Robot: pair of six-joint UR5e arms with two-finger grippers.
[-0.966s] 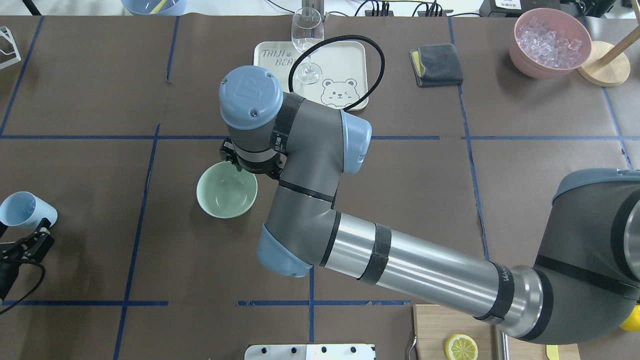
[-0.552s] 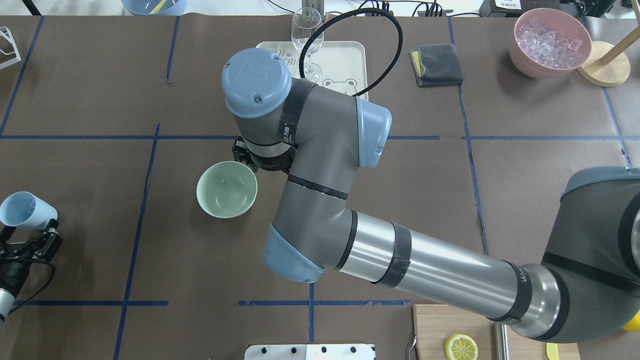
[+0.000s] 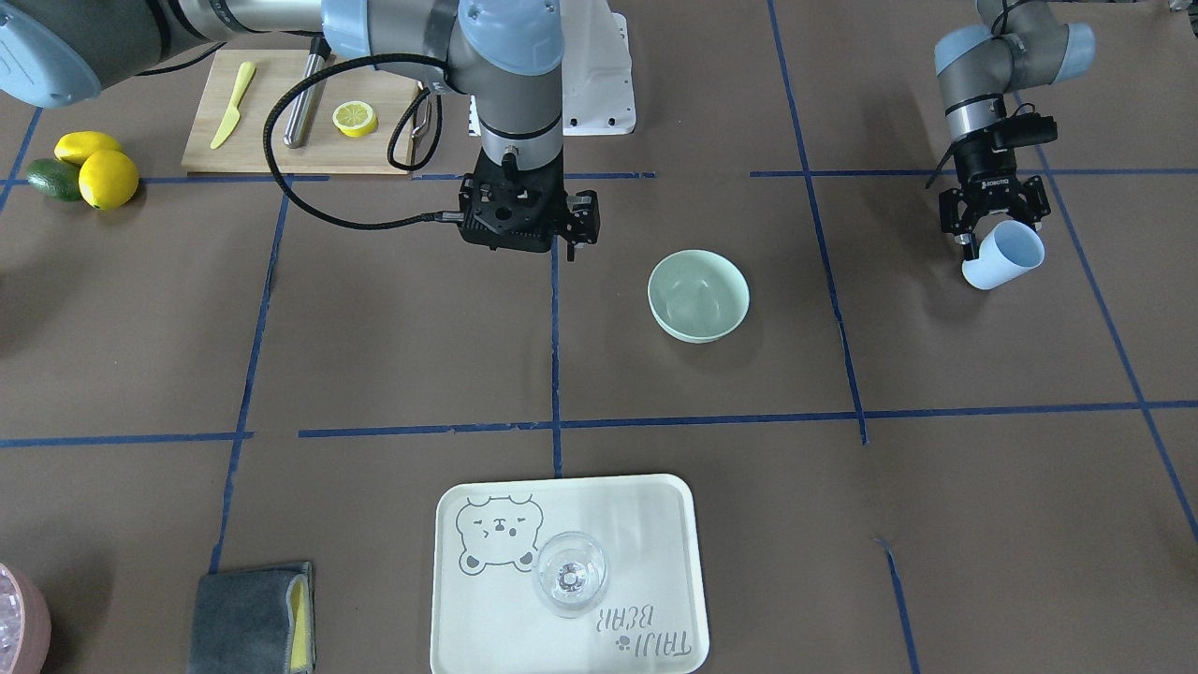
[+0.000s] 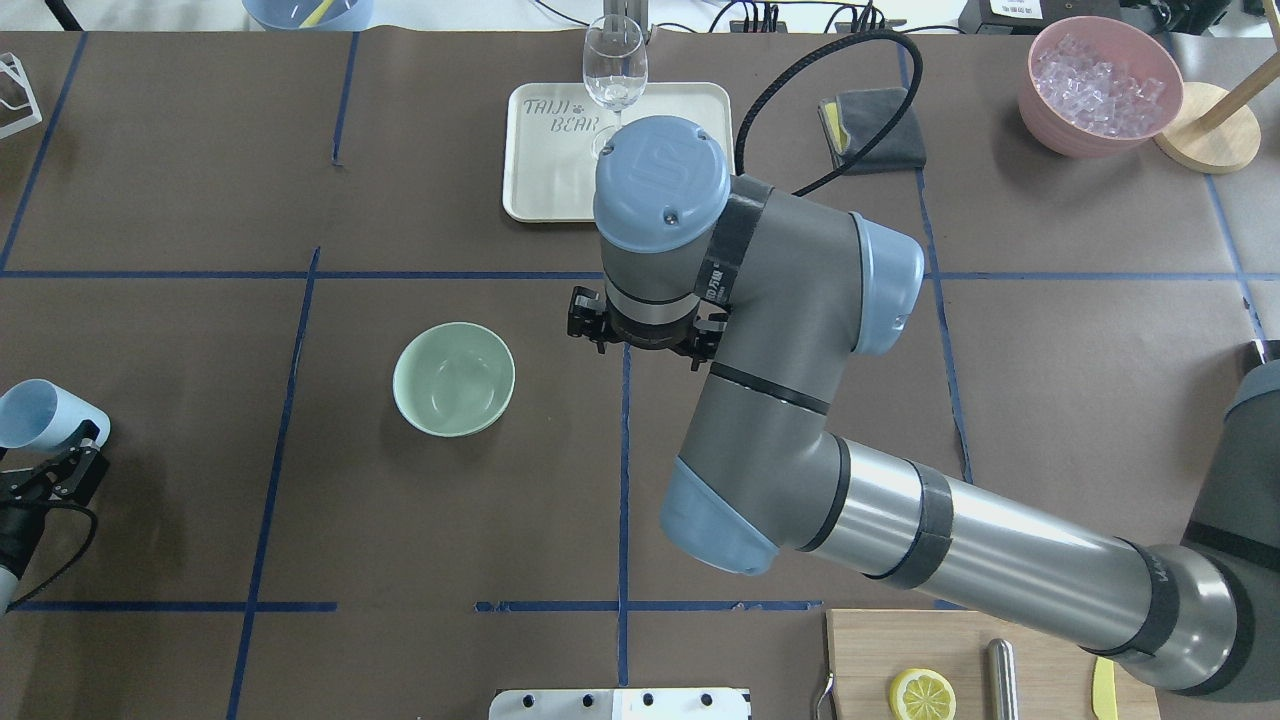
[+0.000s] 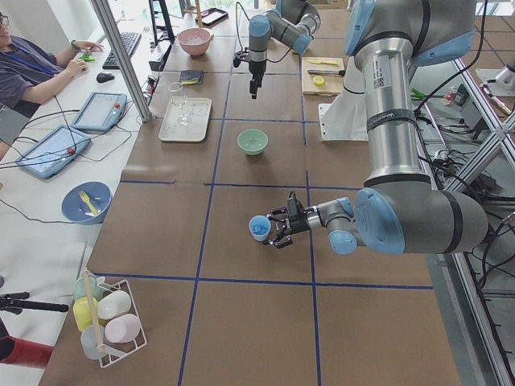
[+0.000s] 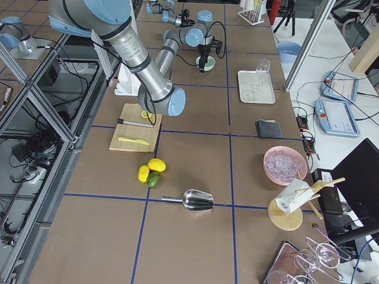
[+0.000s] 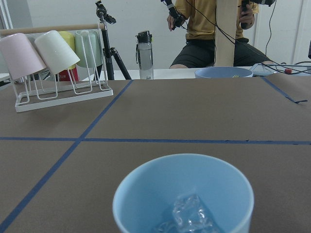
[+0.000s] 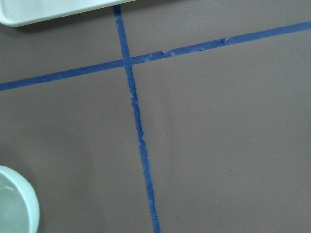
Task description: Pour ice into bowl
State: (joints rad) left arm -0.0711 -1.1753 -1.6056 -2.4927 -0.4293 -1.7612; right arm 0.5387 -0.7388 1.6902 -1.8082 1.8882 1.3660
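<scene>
Rightward from the bowl point(image 4: 454, 378) swung my right jaws, wide open. My left jaws stood open at the blue cup point(image 4: 35, 413) of ice point(image 7: 190, 214), well left of the bowl.

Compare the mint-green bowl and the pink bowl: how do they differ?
Colour: the mint-green bowl is pale green, the pink bowl pink. Contents: the mint-green bowl looks empty, the pink bowl is heaped with ice cubes. Place: the mint-green bowl sits mid-table, the pink bowl near a far corner. Both are round and upright.
</scene>
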